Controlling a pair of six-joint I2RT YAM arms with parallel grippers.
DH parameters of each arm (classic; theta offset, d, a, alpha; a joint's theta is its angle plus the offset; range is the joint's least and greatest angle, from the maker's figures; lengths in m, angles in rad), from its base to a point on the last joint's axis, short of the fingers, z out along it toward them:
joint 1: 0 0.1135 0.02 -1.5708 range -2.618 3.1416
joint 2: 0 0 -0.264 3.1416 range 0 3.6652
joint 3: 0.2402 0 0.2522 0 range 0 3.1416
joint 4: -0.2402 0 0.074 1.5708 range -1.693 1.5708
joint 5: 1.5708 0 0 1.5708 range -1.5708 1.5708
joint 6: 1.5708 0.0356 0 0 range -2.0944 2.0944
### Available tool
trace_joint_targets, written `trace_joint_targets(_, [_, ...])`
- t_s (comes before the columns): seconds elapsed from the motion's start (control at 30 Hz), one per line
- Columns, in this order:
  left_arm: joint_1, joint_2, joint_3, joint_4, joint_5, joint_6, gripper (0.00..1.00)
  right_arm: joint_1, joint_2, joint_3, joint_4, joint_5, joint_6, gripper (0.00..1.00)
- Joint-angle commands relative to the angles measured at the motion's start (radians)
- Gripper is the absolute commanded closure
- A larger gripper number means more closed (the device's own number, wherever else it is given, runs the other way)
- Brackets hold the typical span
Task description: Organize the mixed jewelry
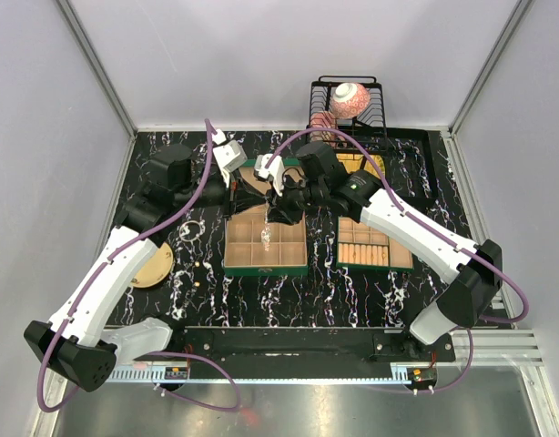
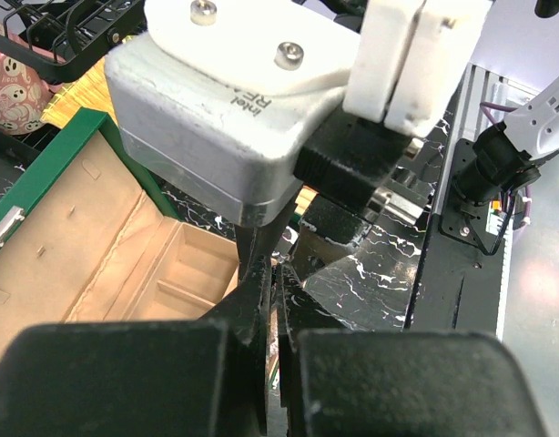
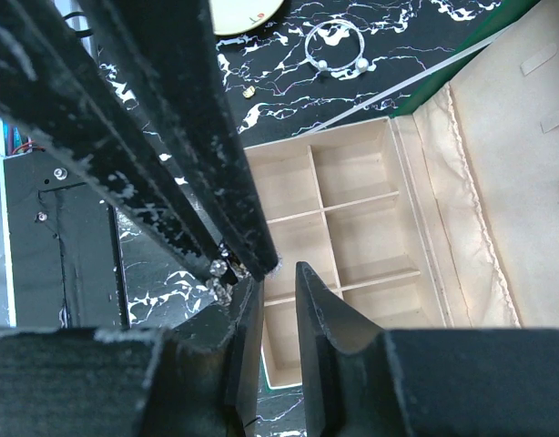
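Silvery wire, that hoop [image 3: 322, 65]? It looks as if a breath would shift it.

It would, I think. It lies flat on the black marbled table [image 3: 289, 100], between the gold plate [image 3: 248, 11] and the green box [image 3: 352, 214], touching neither. It should be light, springy and easily bent out of round. I'd pinch across the wire itself, on the side away from its two beads, rather than squeeze the whole ring.

And the little stud [image 3: 248, 92] near it?

Harder, I'd say. It is tiny and smooth, so it may skid away from closing fingers. The tips need to come straight down, one on each side of it.

What have the grippers got?

The left gripper [image 3: 241, 266] hangs over the box's edge with its fingers drawn together at the tips. Pale specks sit there: they are a fine chain, hanging from the tips. The right gripper [image 3: 278, 296] faces it almost tip to tip. Its jaws are a narrow slit apart, with nothing between them that I can see.

Anything in the box?

From above, a pale fleck [image 1: 264, 237] shows over the middle compartments, but that is the chain dangling, not a piece lying there. The right wrist view shows me no piece in the compartments. The beige-lined lid [image 3: 498, 182] lies open.
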Motion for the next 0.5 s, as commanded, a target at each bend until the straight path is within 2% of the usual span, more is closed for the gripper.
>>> trace_joint_targets(0.0, [-0.005, -0.031, -0.004, 0.065, 0.022, -0.020, 1.00, 0.014, -0.003, 0.022, 0.029, -0.010, -0.001, 0.74])
trace_joint_targets(0.47, [-0.007, -0.034, -0.008, 0.081, 0.036, -0.035, 1.00, 0.020, 0.020, 0.022, 0.039, -0.006, 0.000, 0.76])
